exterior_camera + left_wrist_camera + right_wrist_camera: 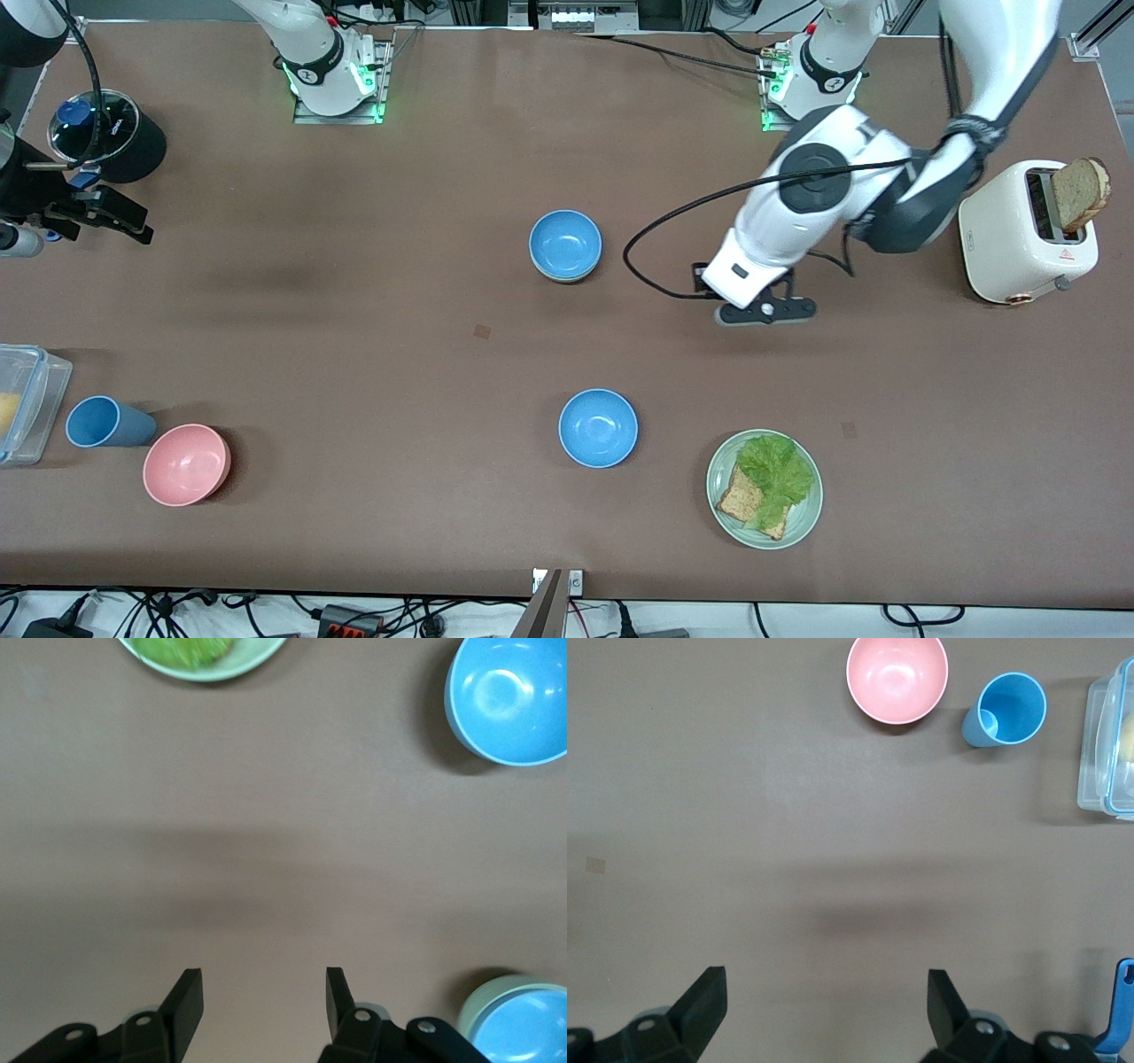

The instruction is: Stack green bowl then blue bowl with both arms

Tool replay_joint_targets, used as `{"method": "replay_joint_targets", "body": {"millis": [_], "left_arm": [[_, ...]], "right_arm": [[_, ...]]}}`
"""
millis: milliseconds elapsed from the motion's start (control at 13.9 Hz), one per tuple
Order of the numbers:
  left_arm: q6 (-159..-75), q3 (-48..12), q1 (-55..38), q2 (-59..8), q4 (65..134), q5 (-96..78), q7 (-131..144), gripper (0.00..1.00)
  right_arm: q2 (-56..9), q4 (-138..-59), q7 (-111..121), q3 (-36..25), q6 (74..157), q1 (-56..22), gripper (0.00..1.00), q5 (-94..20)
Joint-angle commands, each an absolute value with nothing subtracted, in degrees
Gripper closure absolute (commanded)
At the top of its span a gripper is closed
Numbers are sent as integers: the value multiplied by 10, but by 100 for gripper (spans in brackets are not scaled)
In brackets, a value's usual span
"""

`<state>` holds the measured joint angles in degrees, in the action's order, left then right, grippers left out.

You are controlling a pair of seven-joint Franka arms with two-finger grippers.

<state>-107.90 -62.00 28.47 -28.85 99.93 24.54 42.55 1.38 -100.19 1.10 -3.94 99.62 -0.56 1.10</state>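
A blue bowl (565, 244) sits nested in the green bowl, whose pale rim (567, 278) just shows under it, mid-table. In the left wrist view the green bowl (474, 1005) holds that blue bowl (527, 1032). A second blue bowl (598, 428) stands alone, nearer the front camera; it also shows in the left wrist view (512, 700). My left gripper (764, 310) is open and empty over bare table beside the stack, toward the left arm's end; its own view (263, 992) shows it the same way. My right gripper (102, 213) is open and empty (824, 992) over bare table at the right arm's end.
A pale-green plate (722, 496) with lettuce and bread lies near the front edge. A white toaster (1019, 239) with bread stands at the left arm's end. A pink bowl (186, 463), a blue cup (102, 422) and a clear container (27, 403) sit at the right arm's end.
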Motion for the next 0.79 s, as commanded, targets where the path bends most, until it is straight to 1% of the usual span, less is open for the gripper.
{"method": "replay_joint_targets", "body": {"millis": [0,72,144,359,431,503,647,719], "left_arm": [[-1034,-628,336,-285,955,200,299,23],[-1025,-625,361,-269,954,175,243,0],[-1013,-612,368,-237,953,159,199,0],[-984,-476,343,-123,957,51,109,0],[-981,-422,325,-99,956,31,79,0],[-981,-351,296,-78,955,13,59,0],[-963,-206,211,-32,954,-34,54,0],[-943,-152,171,-15,953,-42,61,0]], "right_arm": [[17,-991,19,-40,994,-8,0,15],[16,-989,19,-40,994,-8,0,15],[16,-988,19,-40,994,-8,0,15],[17,-988,20,-40,993,-8,0,15],[18,-988,21,-40,992,-8,0,15],[17,-988,21,-40,992,-8,0,15],[17,-988,20,-40,992,-7,0,15],[17,-988,19,-40,992,-7,0,15]]}}
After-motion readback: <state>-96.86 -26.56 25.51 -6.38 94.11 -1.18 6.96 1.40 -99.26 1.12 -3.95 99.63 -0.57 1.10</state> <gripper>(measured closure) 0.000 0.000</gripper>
